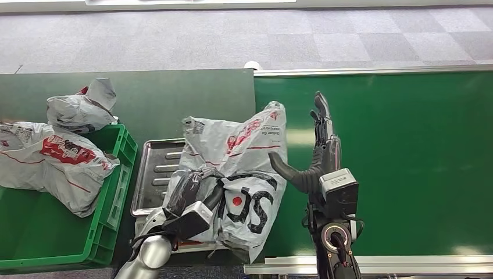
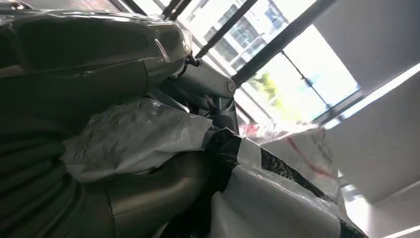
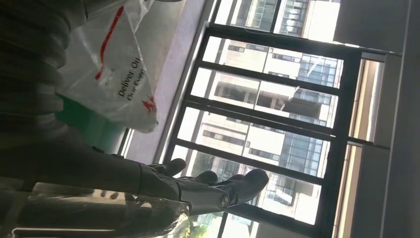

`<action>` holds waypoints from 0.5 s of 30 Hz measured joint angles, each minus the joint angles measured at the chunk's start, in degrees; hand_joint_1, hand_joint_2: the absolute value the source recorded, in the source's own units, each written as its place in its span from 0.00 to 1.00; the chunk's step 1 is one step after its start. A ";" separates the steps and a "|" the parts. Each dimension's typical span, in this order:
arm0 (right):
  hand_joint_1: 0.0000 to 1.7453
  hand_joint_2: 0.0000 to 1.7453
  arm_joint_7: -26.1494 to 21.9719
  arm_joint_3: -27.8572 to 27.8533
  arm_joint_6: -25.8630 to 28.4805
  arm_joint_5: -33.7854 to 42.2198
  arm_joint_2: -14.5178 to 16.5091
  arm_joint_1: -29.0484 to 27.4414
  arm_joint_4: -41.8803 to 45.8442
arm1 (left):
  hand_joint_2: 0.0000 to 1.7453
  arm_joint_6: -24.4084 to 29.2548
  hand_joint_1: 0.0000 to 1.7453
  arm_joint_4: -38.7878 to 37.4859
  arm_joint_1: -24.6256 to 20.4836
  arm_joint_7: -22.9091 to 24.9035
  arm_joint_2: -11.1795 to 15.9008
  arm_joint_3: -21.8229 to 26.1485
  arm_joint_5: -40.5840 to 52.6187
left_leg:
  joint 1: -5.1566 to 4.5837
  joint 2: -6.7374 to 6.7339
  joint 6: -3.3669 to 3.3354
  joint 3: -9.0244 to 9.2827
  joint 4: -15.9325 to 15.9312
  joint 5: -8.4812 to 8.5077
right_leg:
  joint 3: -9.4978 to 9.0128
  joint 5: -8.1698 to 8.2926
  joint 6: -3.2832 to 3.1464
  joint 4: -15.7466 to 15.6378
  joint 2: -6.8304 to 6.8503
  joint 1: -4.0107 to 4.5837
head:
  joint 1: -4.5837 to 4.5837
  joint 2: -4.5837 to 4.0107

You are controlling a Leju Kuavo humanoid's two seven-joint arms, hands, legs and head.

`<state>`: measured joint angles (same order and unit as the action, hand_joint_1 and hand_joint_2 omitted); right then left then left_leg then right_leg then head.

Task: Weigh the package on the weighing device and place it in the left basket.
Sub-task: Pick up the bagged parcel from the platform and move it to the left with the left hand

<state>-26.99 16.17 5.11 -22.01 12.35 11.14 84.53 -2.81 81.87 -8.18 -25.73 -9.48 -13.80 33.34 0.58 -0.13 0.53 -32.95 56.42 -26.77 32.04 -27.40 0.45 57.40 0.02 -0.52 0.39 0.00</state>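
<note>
- Three grey packages: one big package (image 1: 244, 168) in the middle, one package (image 1: 55, 160) on the basket at the left, one small package (image 1: 81, 107) in the upper left.
- One green basket (image 1: 110, 203), lower left.
- One metal tray (image 1: 154, 174), middle.
- Two robot hands: left hand (image 1: 192, 197), right hand (image 1: 317, 154).

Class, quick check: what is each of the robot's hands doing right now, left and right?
Left hand: grips the grey package above the metal weighing tray.
Right hand: open, holding nothing, fingers extended beside the package.
</note>
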 joint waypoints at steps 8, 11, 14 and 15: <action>0.00 1.00 -2.38 -0.38 1.51 2.37 -0.04 -0.44 -2.16 | 1.00 3.44 1.00 20.00 6.70 -13.11 0.27 0.13 -25.59 | 0.01 0.03 0.02 -0.02 -0.01 -0.02 | 0.03 -0.04 -0.03 0.00 0.01 0.00 | -0.02 0.00; 0.00 1.00 -2.85 -0.64 2.09 2.73 -0.10 -1.12 -2.69 | 1.00 9.21 1.00 24.30 7.60 -14.03 0.51 0.95 -26.34 | 0.01 0.04 0.02 -0.01 -0.01 -0.02 | 0.00 -0.04 -0.03 0.00 0.02 0.01 | -0.01 0.00; 0.00 1.00 -2.95 -0.89 2.30 3.09 -0.11 -1.55 -3.10 | 1.00 16.49 1.00 27.15 7.77 -14.03 0.93 2.32 -27.11 | 0.01 0.03 0.02 0.02 -0.02 -0.01 | -0.03 -0.03 -0.03 0.00 0.01 0.01 | -0.02 0.00; 0.00 1.00 -2.95 -0.98 2.37 3.20 -0.11 -1.63 -3.27 | 1.00 19.16 1.00 28.02 7.77 -14.03 1.14 3.00 -27.23 | 0.01 0.03 0.01 0.02 -0.02 -0.01 | -0.03 -0.03 -0.03 0.00 0.01 0.01 | -0.02 0.00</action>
<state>-29.94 15.19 7.47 -18.81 12.24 9.50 81.26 16.36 109.89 -0.41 -39.76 -8.34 -10.80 6.10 0.59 -0.10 0.55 -32.93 56.41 -26.78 32.01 -27.44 0.42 57.40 0.03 -0.51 0.37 0.00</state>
